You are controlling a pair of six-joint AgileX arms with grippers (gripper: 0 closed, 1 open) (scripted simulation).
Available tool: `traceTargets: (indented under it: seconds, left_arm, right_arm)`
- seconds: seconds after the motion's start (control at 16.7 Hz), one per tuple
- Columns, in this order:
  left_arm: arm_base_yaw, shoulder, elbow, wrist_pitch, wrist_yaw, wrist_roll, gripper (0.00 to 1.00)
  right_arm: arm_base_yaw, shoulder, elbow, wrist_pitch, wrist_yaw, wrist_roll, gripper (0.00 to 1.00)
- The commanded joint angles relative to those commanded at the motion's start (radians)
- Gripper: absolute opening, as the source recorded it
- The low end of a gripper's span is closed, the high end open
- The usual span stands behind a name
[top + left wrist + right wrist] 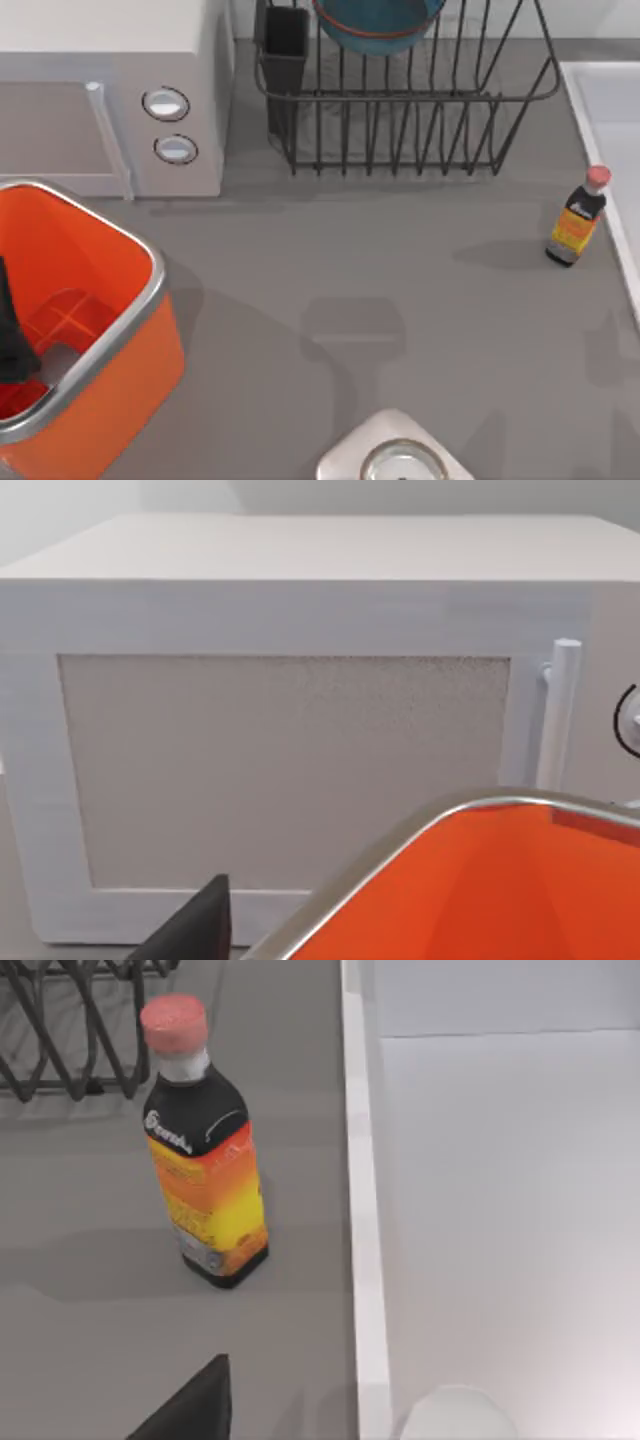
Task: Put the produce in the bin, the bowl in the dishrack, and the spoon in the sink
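Bowl [378, 25] in dishrack [420, 110]; bin [85, 330] beside microwave [110, 90].

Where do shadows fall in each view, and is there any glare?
Top view: soft shadows on the counter beside the sauce bottle and right of the bin. Right wrist view: a faint band behind that bottle. Left wrist view: the microwave evenly lit, no glare.

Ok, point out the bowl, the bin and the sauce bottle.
bowl [375, 30]: top view, blue inner wall.
bin [150, 300]: top view, silver rim.
sauce bottle [205, 1195]: right wrist view, orange label.
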Motion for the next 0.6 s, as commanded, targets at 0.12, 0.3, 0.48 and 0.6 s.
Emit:
traceTargets:
  seconds: [0.12,0.3,0.48,0.6]
  left_arm:
    - [0.0,0.0,0.0,0.0,0.0,0.0,1.0]
    - [0.0,0.0,0.0,0.0,0.0,0.0,1.0]
    - [0.0,0.0,0.0,0.0,0.0,0.0,1.0]
    - [0.0,0.0,0.0,0.0,0.0,0.0,1.0]
  right_arm:
    - [0.004,0.142,0.09,-0.117,0.0,0.018,1.0]
    - [0.009,0.361,0.229,-0.298,0.001,0.047,1.0]
    - [0.013,0.568,0.36,-0.468,0.001,0.074,1.0]
    - [0.015,0.69,0.436,-0.568,0.002,0.09,1.0]
